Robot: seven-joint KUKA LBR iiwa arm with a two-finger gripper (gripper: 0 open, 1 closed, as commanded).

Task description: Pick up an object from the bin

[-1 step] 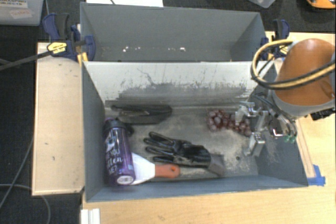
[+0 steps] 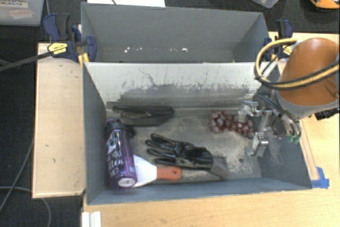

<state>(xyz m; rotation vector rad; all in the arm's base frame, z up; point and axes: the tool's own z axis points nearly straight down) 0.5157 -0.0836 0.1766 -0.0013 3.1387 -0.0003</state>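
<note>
Nearest the front wall of the bin (image 2: 175, 82): a scraper (image 2: 159, 173) with an orange handle and a pale blade, lying flat along that wall, its blade end touching the base end of a purple bottle (image 2: 118, 154). The bottle lies on its side along the left wall, base toward the front left corner. Just behind the scraper is a black glove (image 2: 178, 150), tips pointing toward the left wall; it touches or overlaps the scraper's handle, I cannot say which. Further back, at the foot of the rear wall left of middle, lies a dark long tool (image 2: 143, 114), kind not clear. Right of middle, near the rear wall, a bunch of dark red grapes (image 2: 225, 122) sits on the bare floor, apart from the glove. My gripper (image 2: 256, 145) is down in the bin at the right side, close to the floor, just beside the right end of the grapes; contact not clear. I cannot tell how wide it stands, nor whether it has hold of anything, since its metal parts overlap from this angle. My orange wrist cover (image 2: 313, 74) and looped cables (image 2: 271, 56) sit above the right wall.
</note>
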